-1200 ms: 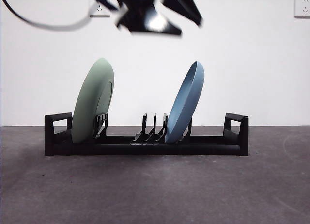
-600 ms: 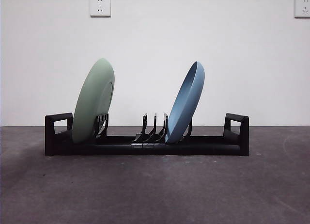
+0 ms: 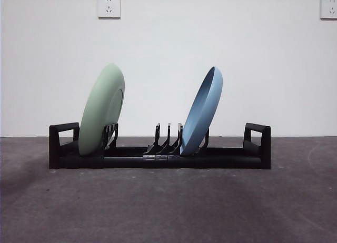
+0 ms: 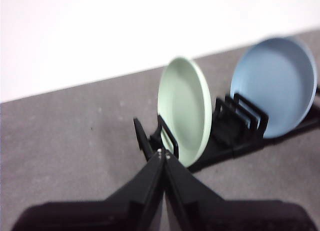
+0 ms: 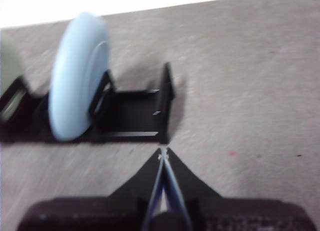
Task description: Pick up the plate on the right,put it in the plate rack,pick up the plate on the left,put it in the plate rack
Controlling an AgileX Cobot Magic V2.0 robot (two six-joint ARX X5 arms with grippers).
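Observation:
The black plate rack (image 3: 158, 158) lies across the table with a boxy handle at each end. A pale green plate (image 3: 101, 110) leans among the prongs near its left end, and a blue plate (image 3: 202, 110) leans among those right of the middle. Neither arm shows in the front view. My left gripper (image 4: 163, 152) is shut and empty, held back from the rack's end by the green plate (image 4: 184, 111), with the blue plate (image 4: 275, 83) beyond. My right gripper (image 5: 162, 153) is shut and empty, just off the rack's other end handle (image 5: 165, 103), near the blue plate (image 5: 75, 73).
Three bare prongs (image 3: 168, 139) stand in the middle of the rack between the plates. Grey tabletop (image 3: 168, 206) stretches in front. A white wall with two sockets (image 3: 108, 6) stands behind.
The dark arm that hung blurred at the top of the front view a second ago has withdrawn out of sight. Plates and rack have stayed put.

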